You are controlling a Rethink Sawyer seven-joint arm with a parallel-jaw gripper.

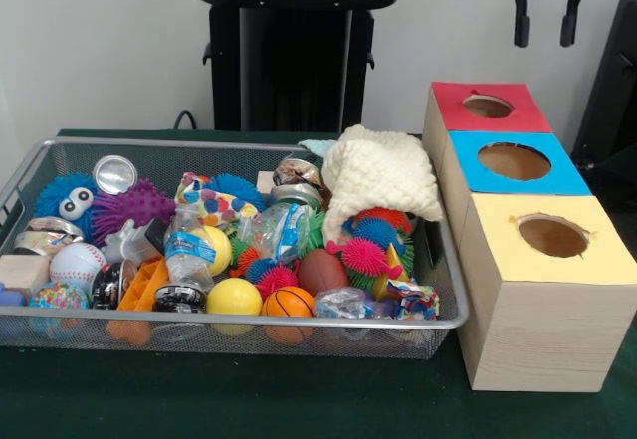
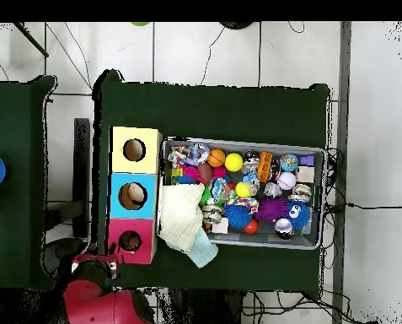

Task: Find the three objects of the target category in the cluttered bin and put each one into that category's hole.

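Gripper [image 1: 542,19] hangs empty with fingers apart up beside the red-topped box [image 1: 488,106], well clear of the wire bin [image 1: 299,331], so searching seems hardly begun; next it must descend into the clutter, perhaps toward the yellow ball [image 1: 234,297].

A dark green surface [image 1: 299,404] fills the lower frame. A wire mesh bin [image 1: 299,337] packed with toys is set on it at left; a wooden box [image 1: 528,329] with three holes is placed just beside it at right.
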